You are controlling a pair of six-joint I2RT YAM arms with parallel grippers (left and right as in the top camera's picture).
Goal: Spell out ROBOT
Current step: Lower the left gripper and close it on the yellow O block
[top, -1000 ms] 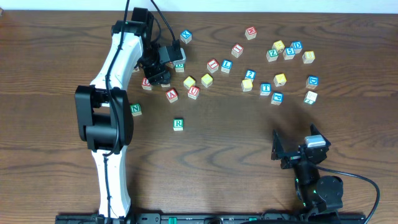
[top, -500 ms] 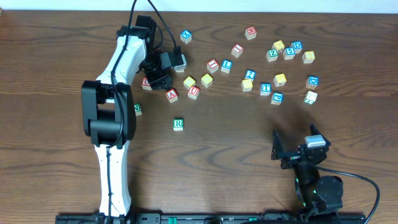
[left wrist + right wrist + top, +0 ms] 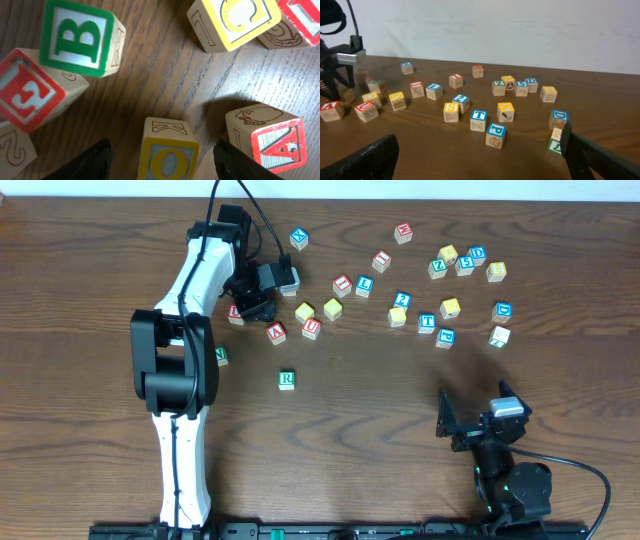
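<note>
In the left wrist view a yellow-faced O cube [image 3: 168, 159] stands between the fingers of my left gripper [image 3: 167, 165], which is open with a gap on each side. The green-bordered B cube [image 3: 82, 37] lies just beyond it to the left. Another yellow-faced cube [image 3: 235, 20] sits beyond to the right. From overhead, the left gripper [image 3: 262, 298] hangs over the left cluster and hides the O cube. The green R cube [image 3: 287, 380] sits alone in the middle of the table. The blue T cube [image 3: 427, 322] is at the right. My right gripper [image 3: 475, 418] rests open near the front edge, away from all cubes.
A red E cube [image 3: 27, 92] and a red A cube [image 3: 277, 147] crowd the O cube on either side. A green N cube [image 3: 220, 356] lies beside the left arm. A blue P cube [image 3: 496, 134] and several other cubes lie scattered ahead of the right gripper [image 3: 485, 162].
The left arm's elbow has swung toward the back of the table and its gripper has settled a little nearer over the left cluster. The right arm has not moved.
</note>
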